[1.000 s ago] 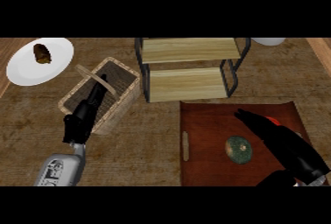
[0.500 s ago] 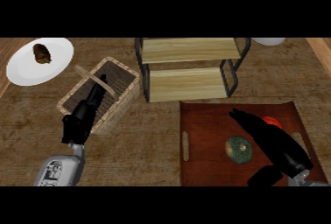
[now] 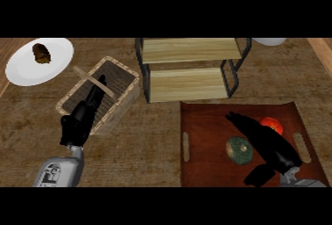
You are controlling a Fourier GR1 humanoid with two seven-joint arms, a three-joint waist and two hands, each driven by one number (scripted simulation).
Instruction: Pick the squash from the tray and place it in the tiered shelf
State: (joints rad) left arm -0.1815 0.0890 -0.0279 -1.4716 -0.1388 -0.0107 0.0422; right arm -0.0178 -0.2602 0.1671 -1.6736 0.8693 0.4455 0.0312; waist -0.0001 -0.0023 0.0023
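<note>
A dark green round squash [image 3: 239, 150] lies on the brown tray [image 3: 206, 127] at the lower right. My right hand [image 3: 266, 143] hovers over the tray just right of the squash, fingers straight and pointing up-left, thumb low near the tray's front; it holds nothing. A red tomato [image 3: 273, 125] shows partly behind that hand. The tiered shelf [image 3: 188, 68], with a black frame and two pale wood boards, stands just behind the tray. My left hand [image 3: 83, 116] rests with straight fingers over the wicker basket [image 3: 123, 90] at the left.
A white plate [image 3: 26, 70] with a brown item on it sits at the far left back. A second white plate's edge [image 3: 269, 41] shows at the back right. The counter's right edge runs along the far right.
My right hand has moved left across the tray, closer to the squash, now covering less of the tomato. The left hand has not moved.
</note>
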